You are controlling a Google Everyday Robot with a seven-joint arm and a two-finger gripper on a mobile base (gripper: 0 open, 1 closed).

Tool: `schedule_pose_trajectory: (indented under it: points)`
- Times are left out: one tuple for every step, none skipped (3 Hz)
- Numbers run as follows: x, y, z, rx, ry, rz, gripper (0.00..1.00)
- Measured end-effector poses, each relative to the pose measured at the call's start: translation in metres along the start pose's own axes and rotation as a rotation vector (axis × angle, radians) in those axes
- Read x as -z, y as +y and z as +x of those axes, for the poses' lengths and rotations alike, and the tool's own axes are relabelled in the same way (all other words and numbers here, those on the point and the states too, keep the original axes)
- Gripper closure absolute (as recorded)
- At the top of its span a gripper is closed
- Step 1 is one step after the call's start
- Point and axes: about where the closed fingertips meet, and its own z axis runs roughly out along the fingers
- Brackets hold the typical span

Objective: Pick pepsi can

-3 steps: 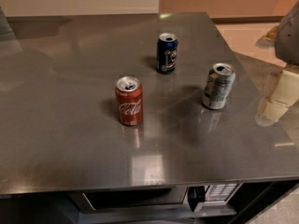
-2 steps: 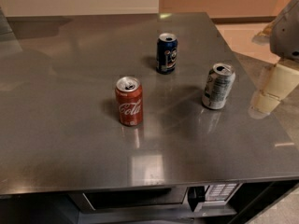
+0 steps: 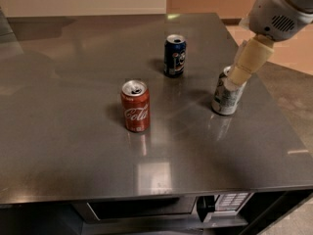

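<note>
At right, gripper (image 3: 237,77) over silver can (image 3: 225,101), fingers apart. Pepsi can (image 3: 174,56) upper middle, red can (image 3: 135,106) center.

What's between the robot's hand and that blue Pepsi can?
Only bare tabletop, in the camera view; the hand hangs by the silver can, right of the pepsi can.

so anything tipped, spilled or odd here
Nothing stands out: the pepsi can, red cola can and silver can stand upright, apart, no spill. The tool hangs at the silver can's top, right of the pepsi can.
</note>
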Motion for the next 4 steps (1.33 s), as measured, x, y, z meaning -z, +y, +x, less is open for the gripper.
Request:
schedule_pose_trajectory:
  points:
    - [-0.017, -0.033, -0.030, -0.061, -0.067, -0.013, 0.00]
    - [-0.040, -0.059, -0.054, -0.149, -0.114, -0.020, 0.00]
    - [-0.072, -0.081, -0.072, -0.226, -0.127, -0.017, 0.00]
    - [-0.102, -0.097, -0.087, -0.278, -0.132, 0.001, 0.00]
